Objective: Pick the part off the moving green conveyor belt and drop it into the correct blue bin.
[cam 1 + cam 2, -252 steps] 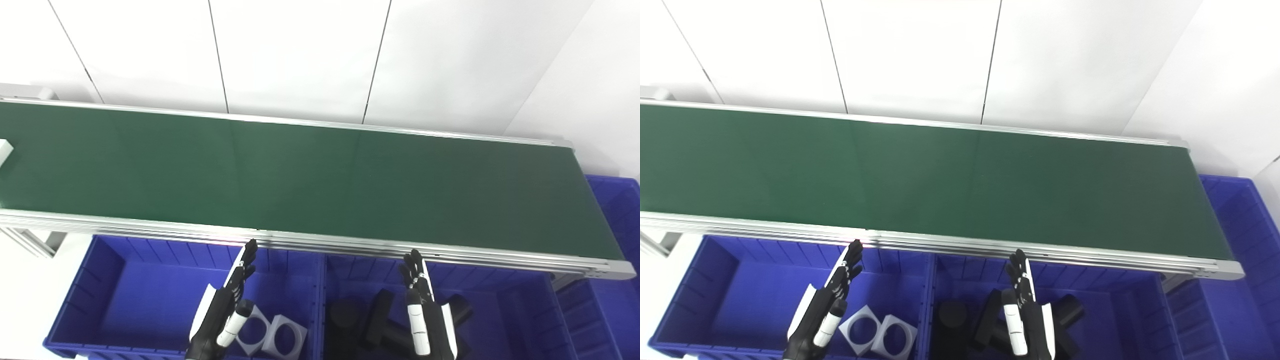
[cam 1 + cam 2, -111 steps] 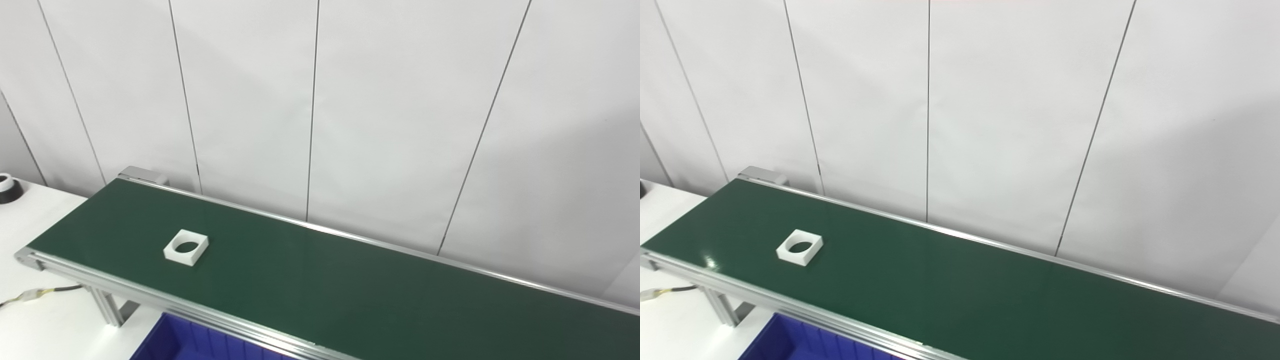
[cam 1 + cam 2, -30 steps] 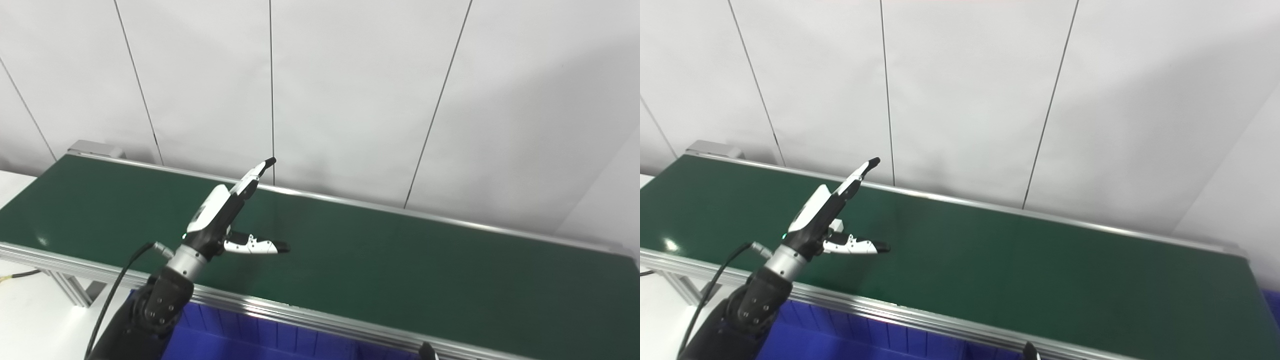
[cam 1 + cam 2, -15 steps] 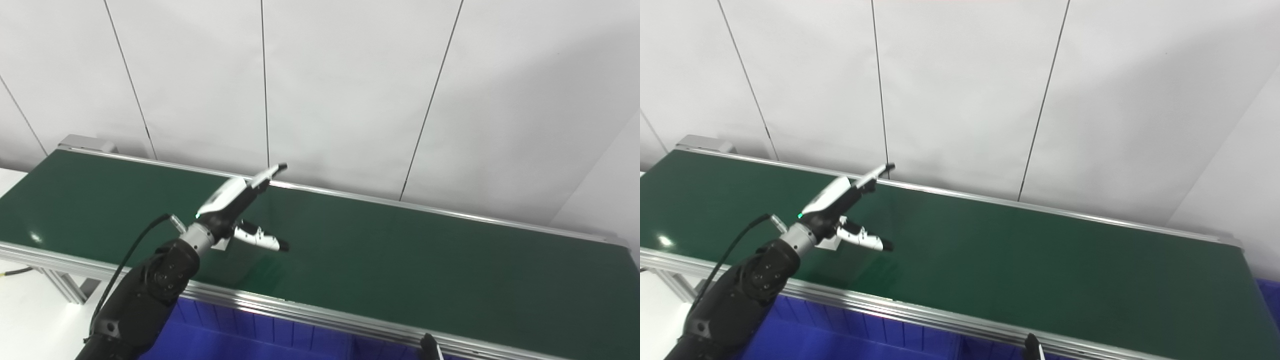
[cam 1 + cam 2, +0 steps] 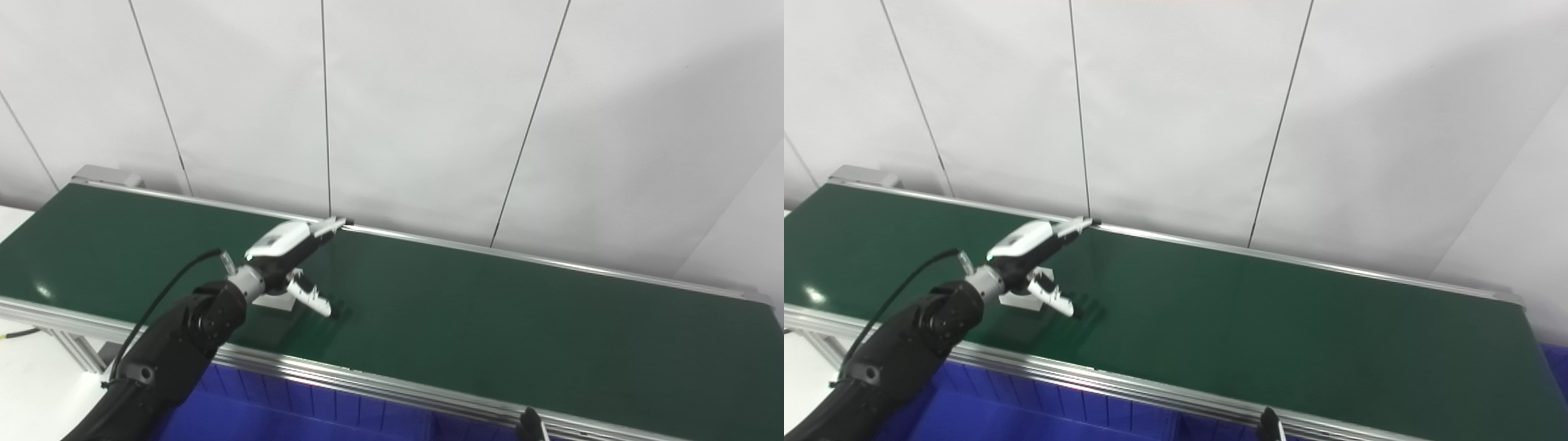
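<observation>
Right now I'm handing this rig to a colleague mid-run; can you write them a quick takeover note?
Left hand: open, fingers spread, lowered over the white part on the green conveyor belt; no grasp visible yet.
Right hand: only a fingertip shows at the bottom edge, near the belt's near rail; state cannot be told.
The part is mostly hidden behind the left hand, resting on the belt.
Blue bin: only a strip shows below the belt's near rail.
Done: reach to the part.
Left: close on it, lift, drop it into the correct bin.

White panelled wall [image 5: 429, 110], thin dark vertical seams, soft even light
</observation>
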Robot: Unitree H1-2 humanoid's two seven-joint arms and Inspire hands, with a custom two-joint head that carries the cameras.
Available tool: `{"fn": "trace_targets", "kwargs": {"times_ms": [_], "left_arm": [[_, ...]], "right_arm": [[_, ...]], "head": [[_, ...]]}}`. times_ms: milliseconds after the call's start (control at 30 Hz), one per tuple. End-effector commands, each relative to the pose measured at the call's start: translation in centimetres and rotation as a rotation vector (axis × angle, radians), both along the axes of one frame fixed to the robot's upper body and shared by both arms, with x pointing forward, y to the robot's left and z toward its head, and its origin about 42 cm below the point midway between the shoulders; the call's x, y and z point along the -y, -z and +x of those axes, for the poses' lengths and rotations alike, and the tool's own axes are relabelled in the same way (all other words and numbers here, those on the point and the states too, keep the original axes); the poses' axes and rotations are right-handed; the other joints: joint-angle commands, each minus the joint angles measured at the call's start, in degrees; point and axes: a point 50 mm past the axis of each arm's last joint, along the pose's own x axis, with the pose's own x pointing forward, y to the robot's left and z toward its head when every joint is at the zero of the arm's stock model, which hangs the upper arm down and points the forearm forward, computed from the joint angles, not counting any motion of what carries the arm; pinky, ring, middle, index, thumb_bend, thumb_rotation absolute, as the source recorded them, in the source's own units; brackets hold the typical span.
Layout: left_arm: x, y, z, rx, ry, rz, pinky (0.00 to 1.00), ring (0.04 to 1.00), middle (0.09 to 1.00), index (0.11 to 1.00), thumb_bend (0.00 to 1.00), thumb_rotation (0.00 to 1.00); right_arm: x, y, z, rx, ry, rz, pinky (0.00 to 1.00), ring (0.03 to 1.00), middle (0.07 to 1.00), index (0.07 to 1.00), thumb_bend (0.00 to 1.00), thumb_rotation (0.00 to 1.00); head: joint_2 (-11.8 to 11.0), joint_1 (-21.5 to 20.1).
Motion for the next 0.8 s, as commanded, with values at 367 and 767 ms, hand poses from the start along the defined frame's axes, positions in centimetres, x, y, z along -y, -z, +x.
{"fn": "trace_targets", "kwargs": {"times_ms": [367, 767], "left_arm": [[-1.5, -2.2, 3.1, 0.011, -0.052, 0.034, 0.99, 1.000, 1.000, 0.958, 0.91, 0.19], [-1.6, -1.2, 4.2, -0.084, -0.119, 0.099, 0.98, 0.999, 1.000, 0.938, 0.86, 0.13]], "right_arm": [[0.7, -1.3, 0.6, 0.092, 0.006, -0.015, 1.00, 1.000, 1.000, 1.000, 0.68, 0.92], [0.9, -1.3, 0.5, 0.093, 0.003, -0.020, 1.00, 1.000, 1.000, 1.000, 0.69, 0.92]], "head": [[-0.2, 2.0], [0.2, 2.1]]}}
